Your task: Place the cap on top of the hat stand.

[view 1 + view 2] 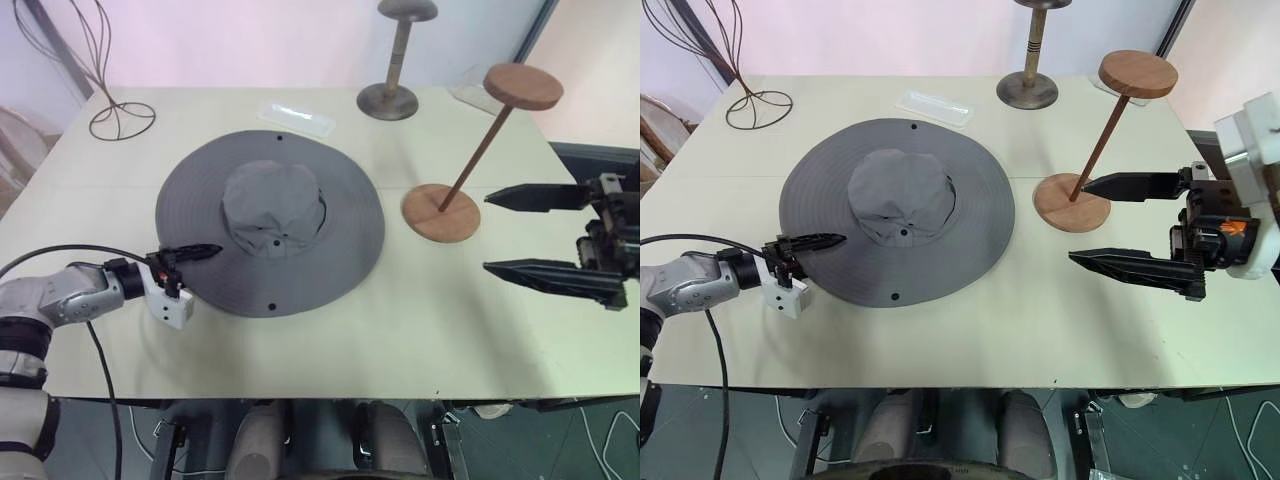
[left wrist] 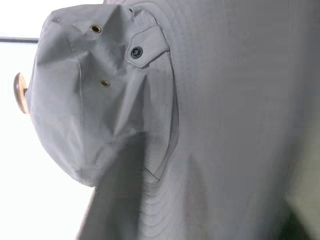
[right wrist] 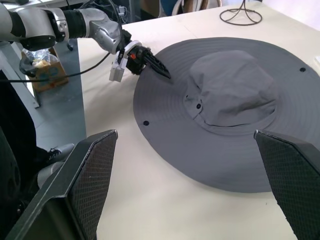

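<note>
Left claw (image 1: 205, 249) on cap (image 1: 270, 222) brim (flat)

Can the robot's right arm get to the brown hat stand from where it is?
Probably yes. The right gripper hangs open beside the hat stand, with bare table between them.

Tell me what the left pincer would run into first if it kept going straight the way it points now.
Most likely the cap's soft crown. The left pincer lies low over the brim at the cap's near-left edge, pointing across it toward the crown, which rises just ahead in the left wrist view. Its height above the brim is unclear.
</note>
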Controlling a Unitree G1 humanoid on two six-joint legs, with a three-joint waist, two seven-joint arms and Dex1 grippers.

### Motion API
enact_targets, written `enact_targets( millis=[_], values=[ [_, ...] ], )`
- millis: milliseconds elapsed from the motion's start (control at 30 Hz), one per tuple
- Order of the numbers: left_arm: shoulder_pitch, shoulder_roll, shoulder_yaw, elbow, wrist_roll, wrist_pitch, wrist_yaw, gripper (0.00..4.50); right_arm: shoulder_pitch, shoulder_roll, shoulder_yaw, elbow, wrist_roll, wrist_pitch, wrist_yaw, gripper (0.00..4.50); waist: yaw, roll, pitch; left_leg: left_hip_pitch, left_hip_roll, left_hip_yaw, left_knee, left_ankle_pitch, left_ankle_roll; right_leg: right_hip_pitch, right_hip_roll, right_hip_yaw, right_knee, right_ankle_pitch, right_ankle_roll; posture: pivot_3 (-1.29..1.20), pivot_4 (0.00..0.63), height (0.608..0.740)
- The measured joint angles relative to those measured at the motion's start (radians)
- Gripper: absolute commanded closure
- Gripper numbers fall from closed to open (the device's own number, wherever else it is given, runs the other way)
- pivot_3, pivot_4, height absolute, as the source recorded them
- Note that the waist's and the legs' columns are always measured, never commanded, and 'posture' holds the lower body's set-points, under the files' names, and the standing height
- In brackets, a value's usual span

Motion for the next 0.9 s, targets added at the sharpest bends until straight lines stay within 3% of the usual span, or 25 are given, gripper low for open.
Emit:
enact_targets(
  millis=[33,167,300,467,600,767,900],
  values=[
    [-0.006,0.000,-0.009,0.004,-0.001,0.004,0.002,4.41,0.000,0.000,-0.003,0.003,0.006,0.008,-0.001,0.00,0.000,0.000,0.000,0.000,0.000,0.000,0.000,0.000,0.000,0.000,0.000,0.000,0.000,0.000,0.000,0.00,0.150,0.740],
    [-0.044,-0.012,-0.034,0.046,-0.068,0.013,-0.036,4.47,0.001,-0.001,-0.014,0.006,0.011,0.016,-0.008,0.00,0.000,0.000,0.000,0.000,0.000,0.000,0.000,0.000,0.000,0.000,0.000,0.000,0.000,0.000,0.000,0.00,0.150,0.740],
    [-0.068,-0.107,-0.035,0.092,-0.371,0.133,-0.302,4.47,0.005,-0.001,-0.017,-0.004,-0.003,0.003,-0.020,0.00,0.000,0.000,0.000,0.000,0.000,0.000,0.001,0.000,0.000,0.000,0.000,0.000,0.000,0.000,0.000,0.00,0.150,0.740],
    [-0.101,-0.239,0.031,-0.029,-0.832,0.618,-0.738,4.47,0.034,0.001,-0.045,-0.025,-0.007,0.000,-0.026,0.00,-0.001,-0.001,0.001,0.000,-0.001,-0.001,0.003,0.000,0.000,0.000,0.001,0.000,0.004,0.000,0.000,0.00,0.150,0.740],
    [-0.235,-0.292,0.103,-0.178,-1.048,1.041,-0.905,4.47,0.055,0.003,-0.079,-0.041,-0.005,0.000,-0.044,0.00,0.000,-0.004,0.002,0.000,-0.003,-0.002,0.006,0.000,0.000,0.000,0.001,0.000,0.008,0.000,0.000,0.00,0.150,0.740],
    [-0.448,-0.357,0.144,-0.283,-1.182,1.361,-0.966,4.47,0.096,0.006,-0.129,-0.061,-0.006,0.004,-0.059,0.00,0.000,-0.006,0.003,0.000,-0.004,-0.003,0.007,0.000,0.000,0.001,0.001,0.000,0.009,-0.001,0.001,0.00,0.150,0.740],
    [-0.617,-0.422,0.168,-0.258,-1.208,1.469,-0.953,4.47,0.127,0.004,-0.202,-0.051,-0.033,0.008,-0.065,0.00,-0.001,-0.008,0.005,0.000,-0.004,-0.003,0.006,0.000,0.000,0.001,0.002,0.000,0.009,-0.001,0.001,0.00,0.150,0.740]
  ],
)
